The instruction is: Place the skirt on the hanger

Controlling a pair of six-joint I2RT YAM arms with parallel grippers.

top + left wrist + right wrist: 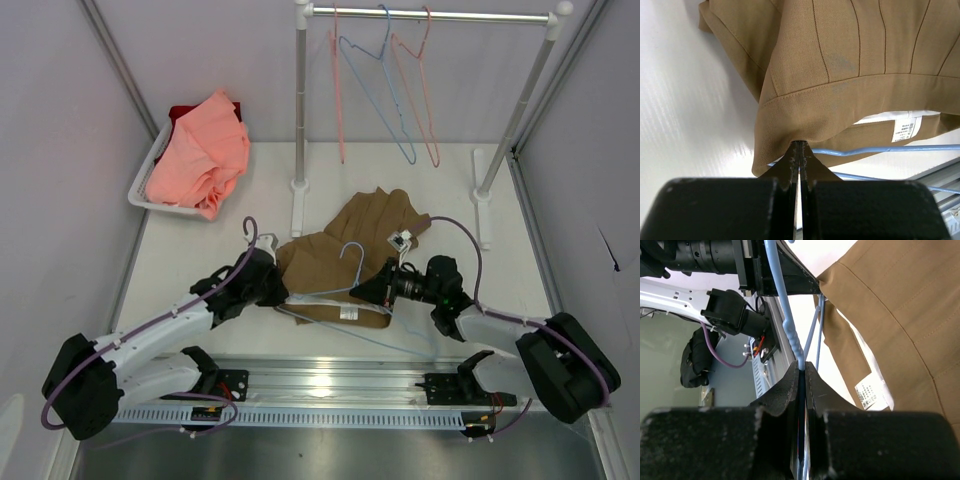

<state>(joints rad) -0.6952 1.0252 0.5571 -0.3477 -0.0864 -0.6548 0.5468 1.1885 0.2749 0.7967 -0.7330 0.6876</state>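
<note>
Top external: left gripper [283, 293] low on skirt [372, 224]

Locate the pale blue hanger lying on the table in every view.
Top external: hanger at centre, over the near edge of the tan skirt.
Left wrist: thin blue wires at lower right, below the skirt's waistband in the picture.
Right wrist: wire running from top centre down to the middle.
Shared landmark: the skirt's white label.
</note>
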